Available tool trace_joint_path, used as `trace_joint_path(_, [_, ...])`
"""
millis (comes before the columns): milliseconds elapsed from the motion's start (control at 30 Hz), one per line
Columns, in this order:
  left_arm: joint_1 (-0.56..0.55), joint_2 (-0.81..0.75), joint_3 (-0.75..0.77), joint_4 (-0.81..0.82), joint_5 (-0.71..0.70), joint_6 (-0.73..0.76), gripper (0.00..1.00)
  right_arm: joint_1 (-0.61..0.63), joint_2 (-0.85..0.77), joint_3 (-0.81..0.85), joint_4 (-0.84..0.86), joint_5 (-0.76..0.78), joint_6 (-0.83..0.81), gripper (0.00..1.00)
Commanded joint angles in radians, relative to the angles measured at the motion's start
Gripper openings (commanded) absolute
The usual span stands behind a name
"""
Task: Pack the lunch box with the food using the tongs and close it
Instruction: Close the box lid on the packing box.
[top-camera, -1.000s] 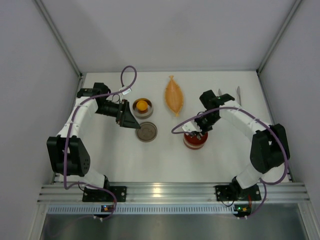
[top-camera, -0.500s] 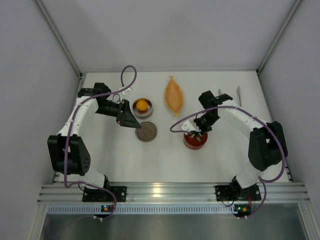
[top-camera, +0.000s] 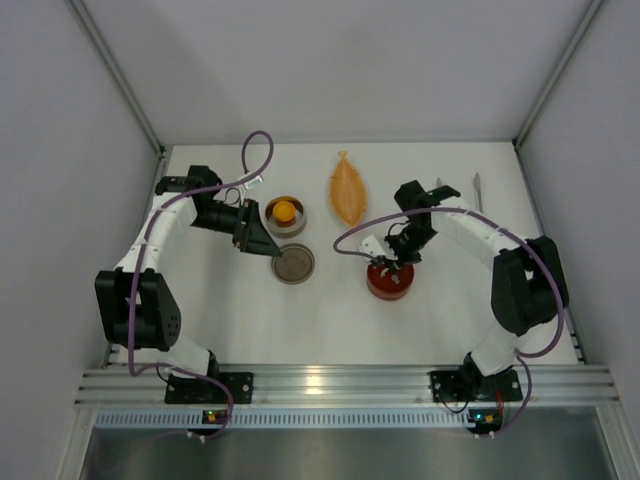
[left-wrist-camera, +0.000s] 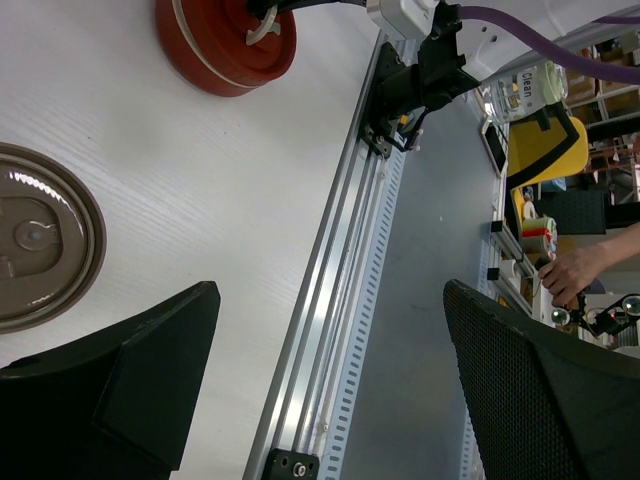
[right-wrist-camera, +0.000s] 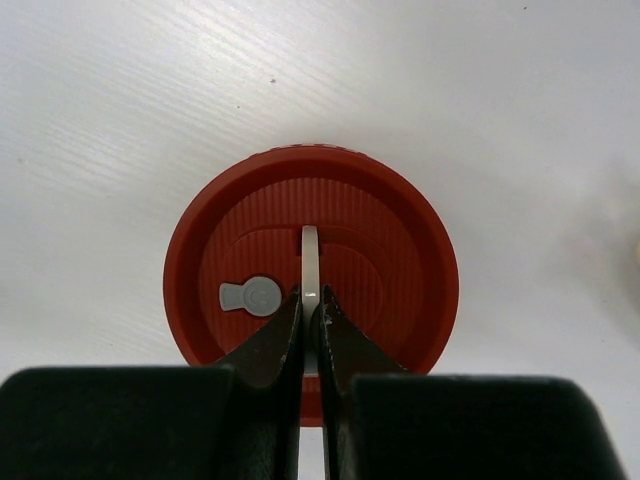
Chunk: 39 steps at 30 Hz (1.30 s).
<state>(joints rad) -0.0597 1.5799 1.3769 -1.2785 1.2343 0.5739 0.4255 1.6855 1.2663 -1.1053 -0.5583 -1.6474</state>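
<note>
The lunch box's red lid (right-wrist-camera: 330, 215) rests on the red box right of centre and also shows as the red lid (top-camera: 389, 282) from above. My right gripper (right-wrist-camera: 310, 300) is shut on the lid's upright white handle (right-wrist-camera: 310, 255). One orange-yellow piece of food (top-camera: 285, 209) sits in a round steel tin (top-camera: 272, 222). A flat brown plastic lid (top-camera: 294, 265) lies just in front of that tin. My left gripper (top-camera: 256, 240) hovers open and empty beside the tin, its fingers (left-wrist-camera: 130, 390) spread wide. The tongs (top-camera: 477, 190) lie at the far right of the table.
An orange leaf-shaped dish (top-camera: 348, 190) lies at the back centre. White walls enclose the table on three sides. An aluminium rail (top-camera: 340, 383) runs along the near edge. A purple cable (top-camera: 350, 240) loops left of the right wrist.
The right arm has swung its wrist slightly to the left while keeping hold of the handle, and its cable loop has shifted. The left arm has not moved.
</note>
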Motion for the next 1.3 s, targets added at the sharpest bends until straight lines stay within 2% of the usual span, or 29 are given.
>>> trace_joint_path(0, [0.006,-0.012,0.014,0.007,0.037,0.011,0.98,0.019,0.005,0.039,-0.027,-0.057,0.086,0.0])
trace_joint_path(167, [0.004,-0.034,0.03,0.04,0.008,-0.038,0.98,0.015,0.005,-0.007,0.04,-0.051,0.262,0.0])
trace_joint_path(367, [0.004,-0.109,0.005,0.188,-0.053,-0.181,0.98,-0.011,-0.047,-0.117,0.2,-0.077,0.515,0.0])
trace_joint_path(533, [0.006,-0.184,-0.064,0.347,-0.12,-0.325,0.98,-0.024,-0.151,-0.261,0.398,-0.103,0.872,0.0])
trace_joint_path(567, [0.008,-0.195,-0.076,0.375,-0.131,-0.351,0.98,-0.024,-0.202,-0.289,0.488,-0.094,0.935,0.0])
trace_joint_path(600, [0.008,-0.207,-0.088,0.405,-0.142,-0.38,0.98,-0.022,-0.228,-0.35,0.546,-0.078,1.077,0.0])
trace_joint_path(700, [0.011,-0.257,-0.131,0.517,-0.186,-0.497,0.98,-0.024,-0.329,-0.457,0.714,-0.052,1.295,0.0])
trace_joint_path(800, [0.011,-0.271,-0.15,0.587,-0.206,-0.554,0.98,-0.022,-0.385,-0.519,0.803,-0.023,1.45,0.0])
trace_joint_path(833, [0.011,-0.271,-0.151,0.591,-0.208,-0.559,0.98,-0.022,-0.383,-0.528,0.82,0.0,1.495,0.0])
trace_joint_path(867, [0.011,-0.271,-0.15,0.596,-0.211,-0.563,0.98,-0.001,-0.383,-0.535,0.837,0.129,1.555,0.0])
trace_joint_path(900, [0.011,-0.268,-0.15,0.596,-0.216,-0.568,0.98,0.018,-0.366,-0.538,0.838,0.183,1.634,0.0])
trace_joint_path(967, [0.011,-0.268,-0.154,0.597,-0.232,-0.571,0.98,0.068,-0.348,-0.539,0.826,0.283,1.685,0.0])
trace_joint_path(1067, [0.012,-0.276,-0.173,0.6,-0.254,-0.565,0.98,0.133,-0.345,-0.551,0.814,0.319,1.718,0.0])
trace_joint_path(1167, [0.012,-0.281,-0.188,0.596,-0.268,-0.559,0.98,0.185,-0.398,-0.57,0.819,0.307,1.733,0.0])
trace_joint_path(1267, [0.012,-0.278,-0.19,0.588,-0.269,-0.551,0.98,0.237,-0.411,-0.562,0.791,0.229,1.72,0.0])
